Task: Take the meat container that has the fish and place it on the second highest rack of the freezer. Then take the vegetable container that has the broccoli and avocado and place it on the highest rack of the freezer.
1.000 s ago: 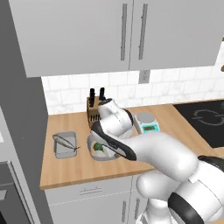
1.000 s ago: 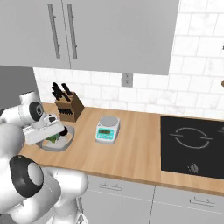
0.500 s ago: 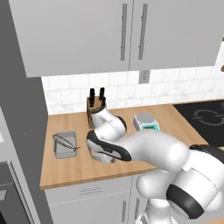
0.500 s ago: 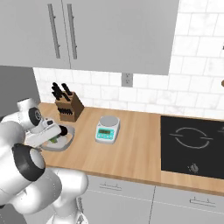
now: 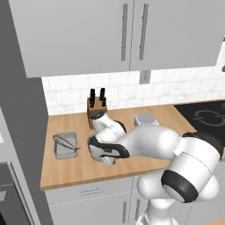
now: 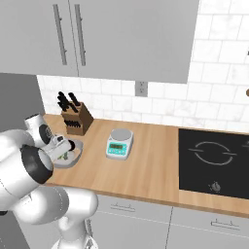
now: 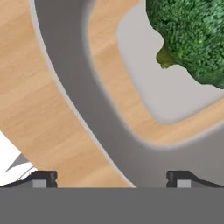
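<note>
Fingers (image 7: 111, 178) have lowered over vegetable container (image 7: 78, 87) rim.

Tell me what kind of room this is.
A kitchen, rendered in simulation. A wooden counter holds a knife block and a scale, a black cooktop is set into it, and grey wall cabinets hang over white tile.

A home kitchen is shown. A wooden worktop (image 6: 146, 168) is seen across the middle of the right base view, with grey wall cupboards (image 6: 121, 34) at the top and white tiles (image 6: 219, 104) behind. A black hob (image 6: 214, 160) is set in at the right, and a knife block (image 6: 77, 119) and a scale (image 6: 119, 143) are stood at centre left.
</note>
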Robot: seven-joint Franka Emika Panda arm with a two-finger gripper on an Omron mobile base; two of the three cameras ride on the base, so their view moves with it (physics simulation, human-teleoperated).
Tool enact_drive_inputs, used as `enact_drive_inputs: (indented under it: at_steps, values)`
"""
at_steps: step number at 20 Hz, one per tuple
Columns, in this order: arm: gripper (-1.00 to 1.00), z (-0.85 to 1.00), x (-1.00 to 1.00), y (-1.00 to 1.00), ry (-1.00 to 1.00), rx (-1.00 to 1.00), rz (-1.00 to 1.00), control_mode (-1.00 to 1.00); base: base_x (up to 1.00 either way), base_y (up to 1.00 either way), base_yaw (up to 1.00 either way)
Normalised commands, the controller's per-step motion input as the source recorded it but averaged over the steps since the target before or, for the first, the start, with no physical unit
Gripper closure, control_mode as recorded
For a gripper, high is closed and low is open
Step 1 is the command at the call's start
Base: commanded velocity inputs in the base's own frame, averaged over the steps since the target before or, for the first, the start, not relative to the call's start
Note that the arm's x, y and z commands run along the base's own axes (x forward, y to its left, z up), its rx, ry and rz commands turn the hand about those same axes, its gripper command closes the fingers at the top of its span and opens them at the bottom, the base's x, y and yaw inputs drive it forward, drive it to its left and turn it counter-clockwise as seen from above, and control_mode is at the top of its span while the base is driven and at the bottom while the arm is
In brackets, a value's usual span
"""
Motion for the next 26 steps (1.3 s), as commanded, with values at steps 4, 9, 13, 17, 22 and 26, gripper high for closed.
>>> enact_drive_inputs:
  at_steps: [4, 9, 13, 17, 22, 26]
  values:
    - [1.00, -0.32, 0.00, 0.00, 0.00, 0.00, 0.10, -1.00, 0.00, 0.00, 0.00]
    - [1.00, -0.22, 0.00, 0.00, 0.00, 0.00, 0.04, -1.00, 0.00, 0.00, 0.00]
    - [1.00, -0.05, 0.00, 0.00, -0.01, 0.00, 0.00, -1.00, 0.00, 0.00, 0.00]
    - [1.00, 0.45, -0.25, 0.00, -0.10, 0.03, 0.00, -1.00, 0.00, 0.00, 0.00]
    - [1.00, 0.98, -0.57, -0.05, -0.26, 0.00, 0.01, -1.00, 0.00, 0.00, 0.00]
    - [1.00, 1.00, -0.74, -0.22, -0.36, -0.01, 0.00, -1.00, 0.00, 0.00, 0.00]
